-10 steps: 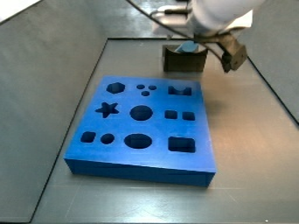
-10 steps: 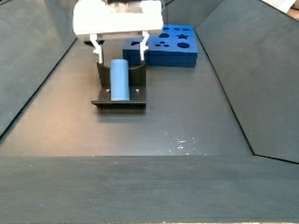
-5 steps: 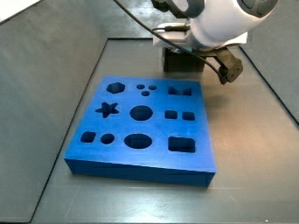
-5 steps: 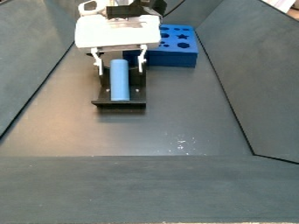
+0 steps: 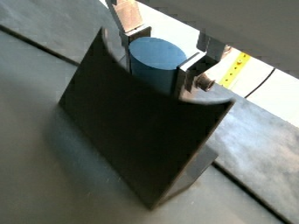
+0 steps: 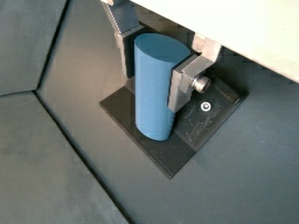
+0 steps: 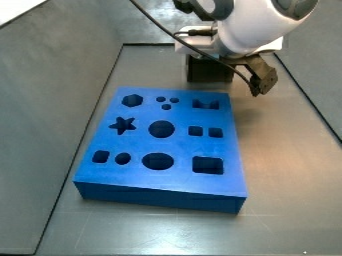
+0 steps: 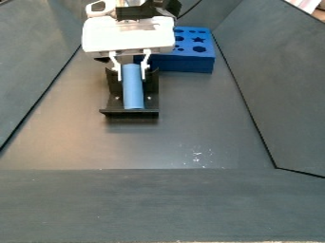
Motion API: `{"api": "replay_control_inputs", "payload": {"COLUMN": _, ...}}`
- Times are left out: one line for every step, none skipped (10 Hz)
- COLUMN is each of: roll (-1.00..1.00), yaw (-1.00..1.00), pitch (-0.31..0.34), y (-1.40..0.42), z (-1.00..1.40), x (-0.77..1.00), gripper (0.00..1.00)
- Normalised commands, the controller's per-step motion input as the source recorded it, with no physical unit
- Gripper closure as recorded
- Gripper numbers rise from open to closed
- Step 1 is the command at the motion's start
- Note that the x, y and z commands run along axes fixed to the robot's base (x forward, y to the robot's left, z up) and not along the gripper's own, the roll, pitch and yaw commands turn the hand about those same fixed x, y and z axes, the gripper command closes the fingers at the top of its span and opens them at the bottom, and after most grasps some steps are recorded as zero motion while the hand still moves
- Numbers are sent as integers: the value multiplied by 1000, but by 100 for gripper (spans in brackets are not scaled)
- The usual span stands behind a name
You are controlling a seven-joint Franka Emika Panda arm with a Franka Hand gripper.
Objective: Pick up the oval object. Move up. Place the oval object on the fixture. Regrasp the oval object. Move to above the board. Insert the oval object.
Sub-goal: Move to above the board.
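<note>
The oval object [image 8: 129,87], a pale blue peg, lies in the dark fixture [image 8: 129,113] on the floor. It also shows in both wrist views [image 5: 155,57] [image 6: 156,87]. My gripper [image 8: 129,65] sits over the peg's far end, and its silver fingers [image 6: 184,80] press against both sides of the peg. The gripper [image 5: 155,52] [image 6: 156,59] is shut on the oval object, which still rests in the fixture [image 5: 128,131] [image 6: 197,131]. In a side view the gripper [image 7: 230,66] hides the peg on the fixture [image 7: 203,70]. The blue board [image 7: 167,140] [image 8: 191,47] lies beside the fixture.
Sloping grey walls [image 8: 38,85] rise on both sides of the dark floor [image 8: 191,133]. The board's cut-out holes [image 7: 160,129] face up.
The gripper has moved down, and its fingers have closed in from wide apart onto the peg's sides. The peg has moved slightly.
</note>
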Motion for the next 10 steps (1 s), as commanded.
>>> {"api": "replay_control_inputs", "payload": {"roll": -77, "yaw": 147, "pitch": 85, "y": -140, "z": 1000, "x": -150, "gripper": 100}}
{"api": "replay_control_inputs", "payload": {"roll": -88, "yaw": 128, "pitch": 41, "y": -127, "z": 1000, "x": -146, "gripper": 100}}
{"api": "replay_control_inputs", "payload": {"roll": -91, "yaw": 119, "pitch": 5, "y": -119, "z": 1000, "x": -142, "gripper": 100}}
{"api": "replay_control_inputs", "payload": {"roll": -69, "yaw": 94, "pitch": -34, "y": -113, "z": 1000, "x": -139, "gripper": 100}}
{"api": "replay_control_inputs", "payload": {"roll": -57, "yaw": 68, "pitch": -51, "y": -107, "z": 1000, "x": -136, "gripper": 100}}
{"api": "replay_control_inputs", "payload": {"roll": -48, "yaw": 42, "pitch": -55, "y": -101, "z": 1000, "x": -134, "gripper": 100}}
{"api": "replay_control_inputs", "payload": {"roll": -41, "yaw": 18, "pitch": -50, "y": -97, "z": 1000, "x": -131, "gripper": 100}}
{"api": "replay_control_inputs", "payload": {"roll": -40, "yaw": -12, "pitch": -42, "y": -89, "z": 1000, "x": -127, "gripper": 100}}
{"api": "replay_control_inputs", "payload": {"roll": -43, "yaw": -27, "pitch": -26, "y": -84, "z": 1000, "x": -125, "gripper": 100}}
{"api": "replay_control_inputs", "payload": {"roll": -37, "yaw": -36, "pitch": -7, "y": -79, "z": 1000, "x": -124, "gripper": 100}}
